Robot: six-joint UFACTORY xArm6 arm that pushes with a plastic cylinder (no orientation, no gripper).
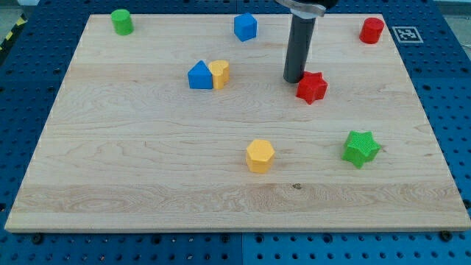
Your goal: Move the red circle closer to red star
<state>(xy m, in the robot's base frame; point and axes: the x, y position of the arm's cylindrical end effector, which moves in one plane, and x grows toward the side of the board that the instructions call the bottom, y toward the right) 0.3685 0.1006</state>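
My tip [294, 79] sits just beside the red star [312, 87]; red circle [372, 30] well apart.

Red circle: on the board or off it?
On. The red circle sits inside the board's top-right corner, apart from the red star beside my tip.

This looks like a lab for testing robots. I see a flat wooden tabletop [147, 162] sitting on a blue metal bench [22, 96] full of little round holes in neat rows. A black and white square tag [406, 33] is stuck at the view's top right, the kind a camera reads. Yellow and black tape [13, 33] runs along the view's top left. Small toy blocks [259, 155] lie spread on the wood.
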